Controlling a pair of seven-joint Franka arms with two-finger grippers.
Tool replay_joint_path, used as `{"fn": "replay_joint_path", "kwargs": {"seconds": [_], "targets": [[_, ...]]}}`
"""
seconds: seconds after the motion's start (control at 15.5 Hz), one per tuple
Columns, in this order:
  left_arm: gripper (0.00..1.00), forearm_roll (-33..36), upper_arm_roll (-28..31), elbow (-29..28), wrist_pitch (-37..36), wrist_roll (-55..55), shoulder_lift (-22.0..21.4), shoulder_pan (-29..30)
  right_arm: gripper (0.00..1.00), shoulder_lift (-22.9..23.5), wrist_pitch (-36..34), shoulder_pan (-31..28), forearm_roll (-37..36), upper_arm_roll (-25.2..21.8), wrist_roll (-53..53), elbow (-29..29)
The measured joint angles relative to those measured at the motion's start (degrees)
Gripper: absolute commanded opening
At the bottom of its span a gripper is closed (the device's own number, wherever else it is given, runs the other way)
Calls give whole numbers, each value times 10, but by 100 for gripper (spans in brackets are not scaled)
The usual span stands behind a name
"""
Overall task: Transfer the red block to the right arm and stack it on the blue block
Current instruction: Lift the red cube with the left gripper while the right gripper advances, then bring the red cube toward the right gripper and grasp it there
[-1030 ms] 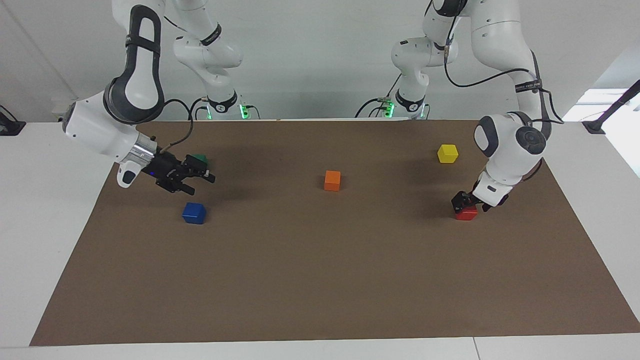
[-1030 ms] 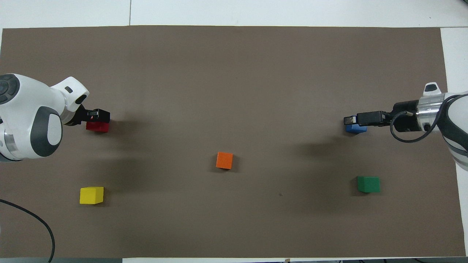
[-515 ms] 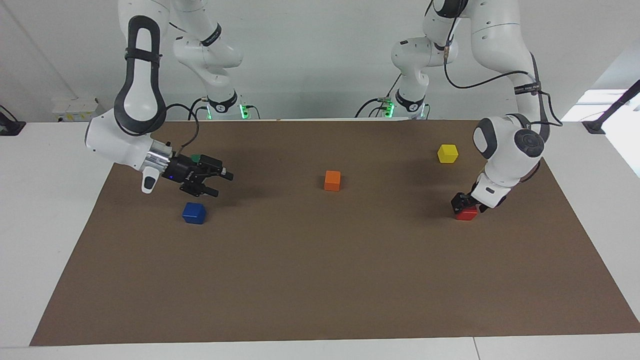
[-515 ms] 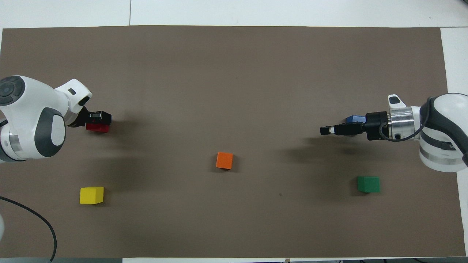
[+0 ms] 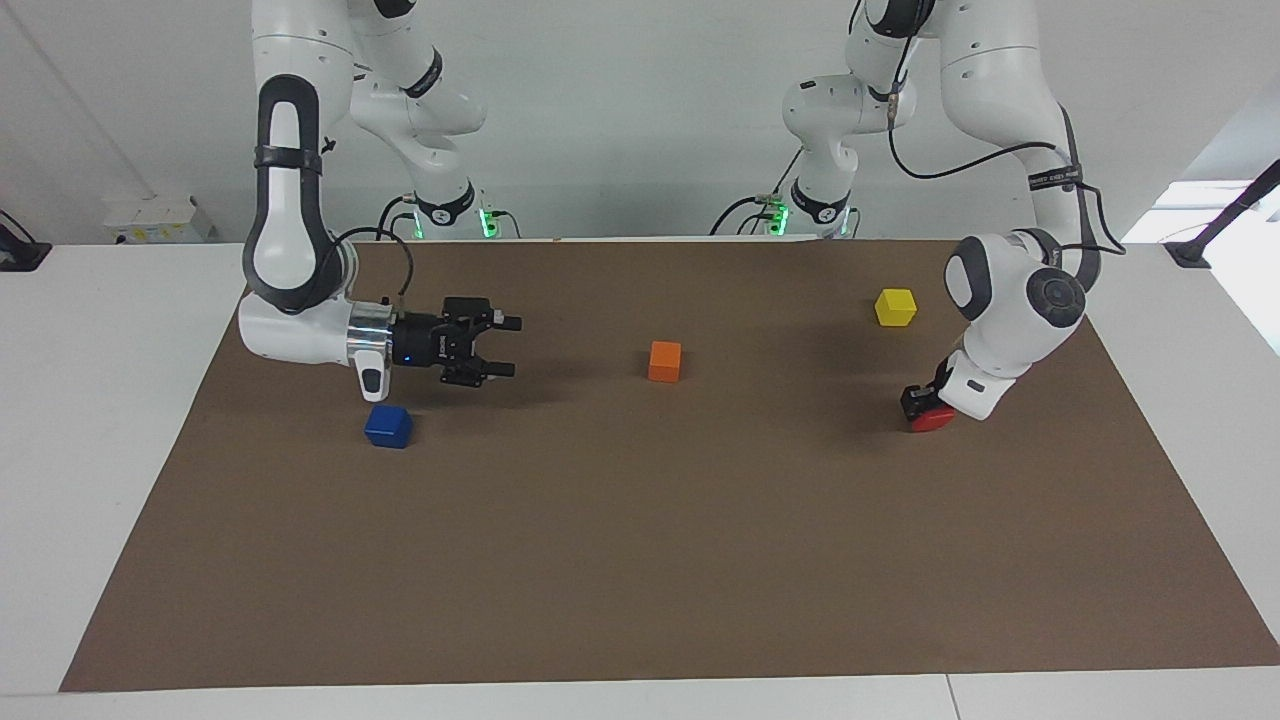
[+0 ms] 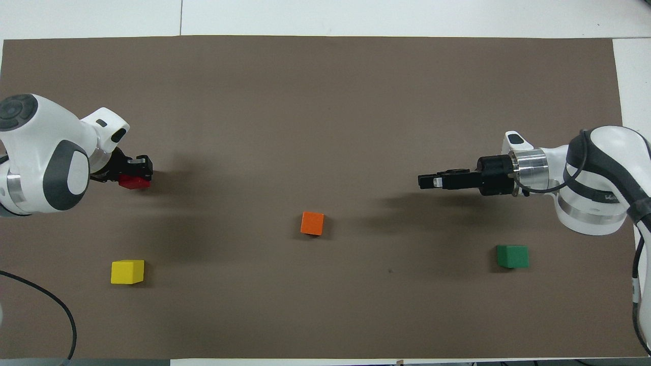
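My right gripper has swung away from the blue block toward mid-table, fingers spread wide and holding nothing. The blue block sits on the mat below its wrist. My left gripper has clamped on the red block, which sits between its fingers, low at the mat.

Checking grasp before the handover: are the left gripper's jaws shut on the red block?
Shut on it. The left gripper has its jaws clamped around the red block, low at the brown mat.
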Motion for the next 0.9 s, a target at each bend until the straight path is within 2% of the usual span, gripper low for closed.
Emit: {"fn": "replay_joint_path", "kwargs": {"seconds": [0.19,0.32,0.45,0.64,0.77,0.9], "targets": [[0,-47,-12,110,-154,-94,-16,-6,100,31,-41,22,63,2,-26,-1],[0,-97,-17,154,-218,-187,-32,-6,100,40,-65,43,114,2,-29,-2],[0,-138,-34,171,-237,-295,-57,-7,100,40,-89,60,154,3,-28,-3],[0,-182,-72,173,-246,-457,-117,-23,100,39,-122,72,191,3,-21,-2],[0,-208,-86,170,-250,-561,-155,-56,100,39,-138,79,204,4,-15,-4],[0,-231,-89,166,-244,-656,-171,-101,100,38,-153,92,231,4,-12,-11]]}}
